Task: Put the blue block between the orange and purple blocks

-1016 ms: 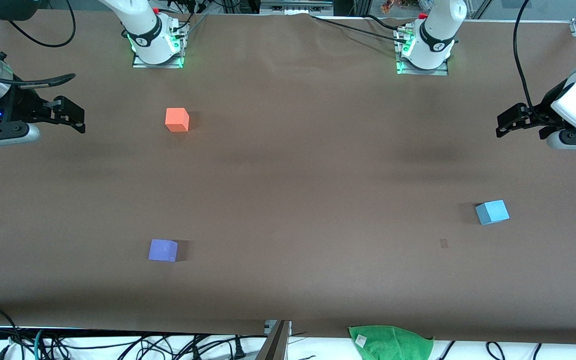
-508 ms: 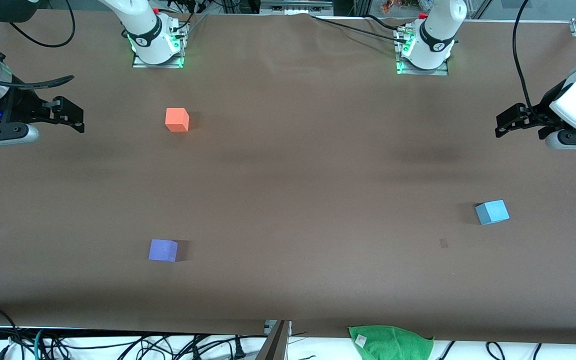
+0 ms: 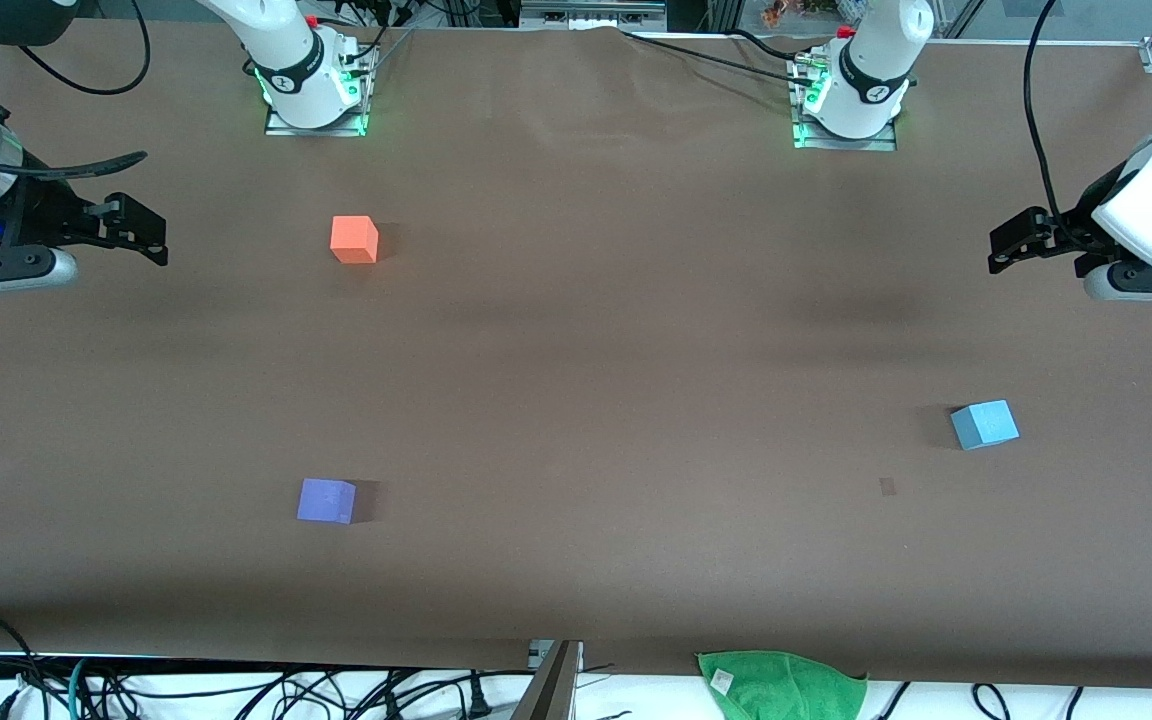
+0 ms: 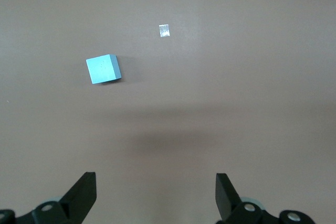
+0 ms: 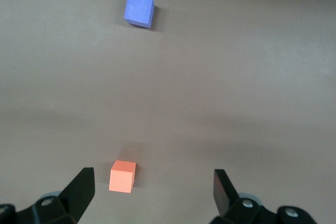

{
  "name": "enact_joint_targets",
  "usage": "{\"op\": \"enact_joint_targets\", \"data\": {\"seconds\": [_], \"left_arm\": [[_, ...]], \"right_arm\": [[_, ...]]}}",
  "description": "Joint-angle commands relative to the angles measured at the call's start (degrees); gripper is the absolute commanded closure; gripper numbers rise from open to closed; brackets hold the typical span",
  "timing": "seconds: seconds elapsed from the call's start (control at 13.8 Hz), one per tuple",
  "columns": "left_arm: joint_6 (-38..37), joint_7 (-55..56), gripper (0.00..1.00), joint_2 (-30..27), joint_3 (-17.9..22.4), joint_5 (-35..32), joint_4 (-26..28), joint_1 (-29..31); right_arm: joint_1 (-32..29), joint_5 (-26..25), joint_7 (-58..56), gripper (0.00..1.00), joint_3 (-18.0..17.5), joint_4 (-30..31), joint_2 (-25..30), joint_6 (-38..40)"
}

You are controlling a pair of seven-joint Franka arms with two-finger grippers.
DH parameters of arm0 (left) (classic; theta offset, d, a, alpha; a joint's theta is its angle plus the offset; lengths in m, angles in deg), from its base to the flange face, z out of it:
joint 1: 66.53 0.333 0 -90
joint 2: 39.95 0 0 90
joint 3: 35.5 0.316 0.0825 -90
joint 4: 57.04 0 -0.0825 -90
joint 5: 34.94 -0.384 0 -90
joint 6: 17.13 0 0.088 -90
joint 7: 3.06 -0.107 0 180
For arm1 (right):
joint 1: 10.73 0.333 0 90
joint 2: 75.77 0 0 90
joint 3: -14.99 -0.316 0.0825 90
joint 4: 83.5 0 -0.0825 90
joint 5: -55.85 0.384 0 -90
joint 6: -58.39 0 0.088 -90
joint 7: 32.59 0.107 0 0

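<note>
The sky-blue block sits on the brown table toward the left arm's end; it also shows in the left wrist view. The orange block sits near the right arm's base, and shows in the right wrist view. The purple block lies nearer the front camera than the orange one, and shows in the right wrist view. My left gripper hangs open and empty above the table at the left arm's end. My right gripper hangs open and empty at the right arm's end.
A green cloth lies at the table's front edge. A small pale mark is on the table beside the blue block. Cables hang along the front edge.
Both grippers have drifted very slightly; the left arm's wrist has shifted a little. The blocks have not moved.
</note>
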Motion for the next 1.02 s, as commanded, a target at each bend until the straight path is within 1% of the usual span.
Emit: {"op": "enact_joint_targets", "data": {"seconds": [0.0, 0.15, 0.29, 0.44, 0.58, 0.73, 0.94], "left_arm": [[-1.27, -1.40, 0.00, 3.46, -0.20, -0.59, -4.30, 0.40], [-1.10, -1.40, 0.00, 4.16, -0.12, -0.76, -4.39, 0.31], [-1.01, -1.49, 0.00, 6.44, -0.12, -1.37, -4.39, 0.14], [-0.40, -1.49, 0.00, 7.50, -0.03, -1.29, -4.39, 0.49], [6.07, -1.41, 0.00, 9.69, 0.32, -1.37, -3.78, 1.36], [11.97, -1.40, 0.00, 13.29, 0.50, -1.46, -4.04, 3.12], [18.75, -1.67, 0.00, 21.19, 0.41, -1.64, -4.21, 8.65]], "right_arm": [[-0.46, 0.51, -0.81, 0.00, -0.01, -0.40, -0.02, 0.59], [-0.46, 0.51, -0.72, 0.00, -0.01, -0.40, -0.02, 0.68], [-0.46, 0.51, -0.72, 0.00, -0.01, -0.40, -0.02, 0.68], [-0.46, 0.51, -0.72, 0.00, -0.01, -0.40, -0.10, 0.68], [-0.46, 0.51, -0.72, 0.00, -0.01, -0.31, -0.10, 0.68], [-0.46, 0.51, -0.72, 0.00, -0.01, -0.31, -0.10, 0.68], [-0.46, 0.51, -0.72, 0.00, -0.01, -0.31, -0.10, 0.68]]}}
